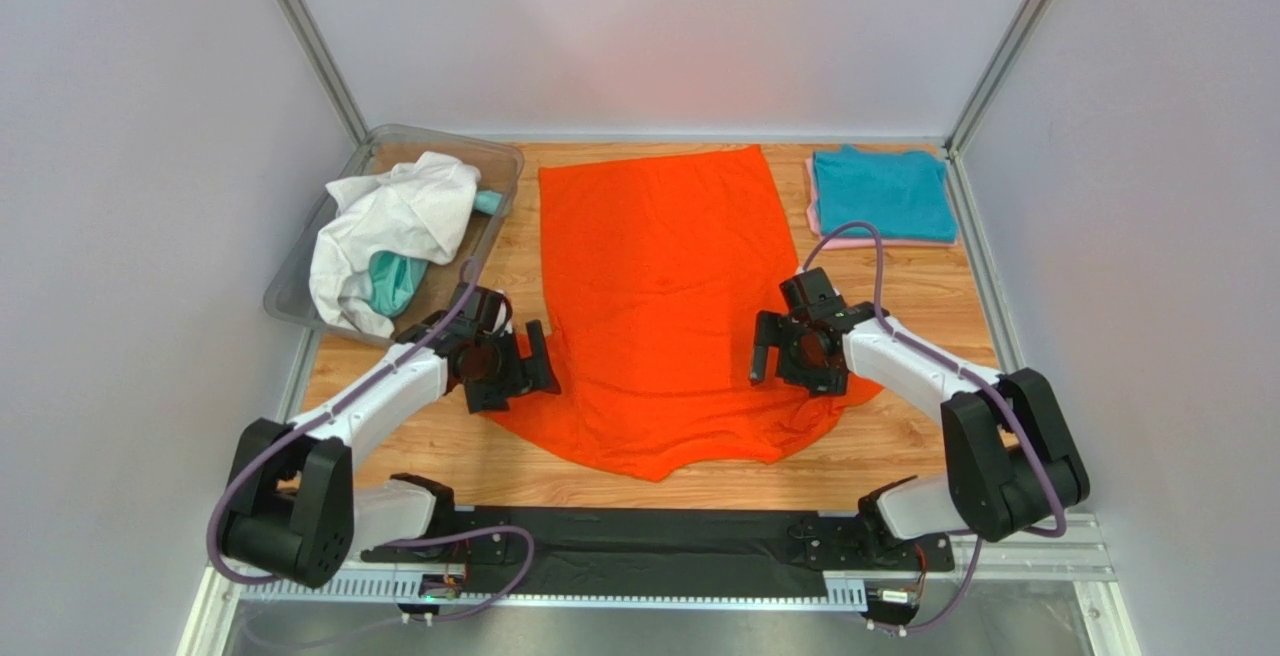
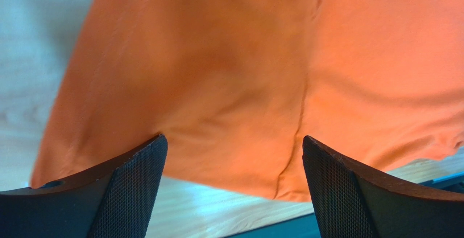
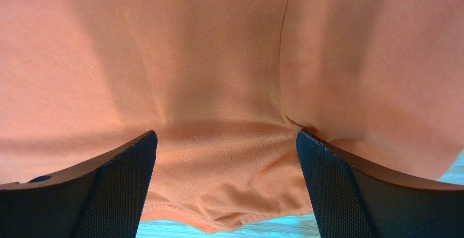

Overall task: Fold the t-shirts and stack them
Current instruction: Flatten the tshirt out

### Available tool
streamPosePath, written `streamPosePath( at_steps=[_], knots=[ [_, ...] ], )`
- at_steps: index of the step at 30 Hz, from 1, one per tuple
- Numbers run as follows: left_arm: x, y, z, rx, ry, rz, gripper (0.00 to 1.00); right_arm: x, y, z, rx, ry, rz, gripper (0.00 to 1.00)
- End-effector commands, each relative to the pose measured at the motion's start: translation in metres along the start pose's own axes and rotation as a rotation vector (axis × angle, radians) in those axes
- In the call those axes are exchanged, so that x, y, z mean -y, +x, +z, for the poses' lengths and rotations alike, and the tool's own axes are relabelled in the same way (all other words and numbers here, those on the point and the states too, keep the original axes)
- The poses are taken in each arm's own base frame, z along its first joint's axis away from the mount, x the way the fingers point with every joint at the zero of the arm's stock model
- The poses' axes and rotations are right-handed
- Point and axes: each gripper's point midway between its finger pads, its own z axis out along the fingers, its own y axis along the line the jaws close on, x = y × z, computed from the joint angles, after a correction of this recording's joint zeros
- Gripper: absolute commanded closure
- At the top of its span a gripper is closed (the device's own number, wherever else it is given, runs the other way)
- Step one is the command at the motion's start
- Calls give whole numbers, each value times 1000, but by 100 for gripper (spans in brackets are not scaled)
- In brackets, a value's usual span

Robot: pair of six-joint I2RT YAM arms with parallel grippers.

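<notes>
Spread flat mid-worktop: bright orange short-sleeved cloth t-shirt [image 1: 658,281], straight hem at the far end, near end rumpled and uneven. Resting on the pale wooden worktop [image 1: 932,311], between a clear plastic bin [image 1: 293,289] at far left, holding a crumpled white cloth t-shirt [image 1: 394,214], and a folded teal cloth t-shirt [image 1: 884,194] at far right, atop a pink cloth t-shirt [image 1: 813,214] showing only as an edge.

Left pincer [image 1: 522,362]: spread wide, gripping nothing, poised at the orange shirt's left edge near the sleeve. Right pincer [image 1: 769,347]: likewise spread wide and empty, over the shirt's right side, with bunched cloth close beneath in the wrist view.

Likely trouble from here:
- Closing on the top layer alone, with two layers lying flush; result, the shirt opening up rather than folding.
- Left side so near the edge as to risk one tip landing on bare wood; result, a thin pinch and cloth slipping mid-lift.
- Right side biting into the wrinkled bunch; result, a lumpy, skewed crease.
- Uneven height or timing between the two sides; result, a twisted fold line.
- Dragging instead of lifting; result, the far hem creeping toward the folded pile.
</notes>
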Motion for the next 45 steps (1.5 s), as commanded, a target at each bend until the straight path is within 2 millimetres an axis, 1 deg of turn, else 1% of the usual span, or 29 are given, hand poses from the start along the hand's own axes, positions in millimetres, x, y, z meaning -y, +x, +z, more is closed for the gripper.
streamPosePath(
  at_steps=[1,5,8,10,12,15,16,18,19,21,23,24,25,26,27,28,29,30,31,32,33,35,36,38,39,41,43,44,45],
  knots=[
    [-8,21,-12,-40,-18,-51,0,10,-12,-8,57,48,-11,0],
    [-5,48,-11,-80,31,-50,0,2,-19,-22,98,-2,-19,0],
    [12,72,-17,-131,103,-11,2,3,-26,-38,130,5,-13,0],
    [18,79,-23,-139,137,-1,2,3,-33,-50,173,1,-8,0],
    [26,75,-34,-95,175,3,0,1,-37,-61,205,-13,3,0],
    [35,55,-59,9,191,17,0,-1,-38,-70,230,-33,21,0],
    [40,42,-72,60,184,28,0,1,-37,-70,231,-31,24,0],
    [45,28,-85,120,185,56,0,5,-35,-69,235,-19,35,0],
    [53,13,-94,162,187,66,0,7,-33,-68,233,-12,41,0],
    [66,-3,-97,202,209,95,0,12,-29,-63,227,4,66,0],
    [83,-19,-93,205,243,131,0,12,-26,-59,219,-1,74,0],
    [97,-31,-93,236,286,145,0,11,-23,-56,213,-9,82,0],
    [104,-40,-82,222,284,156,0,13,-17,-51,197,-9,85,0],
    [111,-48,-77,231,295,165,0,9,-17,-49,195,-30,89,0],
    [123,-62,-71,266,323,181,0,8,-15,-45,189,-38,94,0],
    [127,-72,-55,252,304,195,0,8,-11,-40,180,-43,100,0],
    [131,-79,-48,251,301,191,0,7,-9,-37,170,-51,104,0],
    [141,-86,-42,251,327,198,0,7,-7,-34,162,-50,106,0],
    [147,-93,-25,223,324,204,0,8,-6,-31,157,-46,114,0],
    [151,-96,-16,209,328,195,0,10,-4,-26,144,-32,118,0],
    [157,-97,0,161,333,191,0,12,-3,-24,139,-20,124,0],
    [162,-96,16,117,353,185,0,17,0,-18,127,6,126,0],
    [158,-90,31,75,344,176,0,19,2,-16,123,11,129,0],
    [151,-83,44,40,320,157,0,23,3,-11,116,22,141,0],
    [142,-74,52,14,300,148,0,26,4,-9,112,28,148,0],
    [137,-63,58,-13,308,131,0,33,4,-4,97,47,175,0],
    [123,-43,60,-47,300,105,0,41,3,1,82,60,201,0],
    [126,-39,58,-40,329,101,1,42,5,4,69,57,200,0],
    [118,-20,56,-58,332,74,1,43,3,5,69,55,208,0]
  ],
)
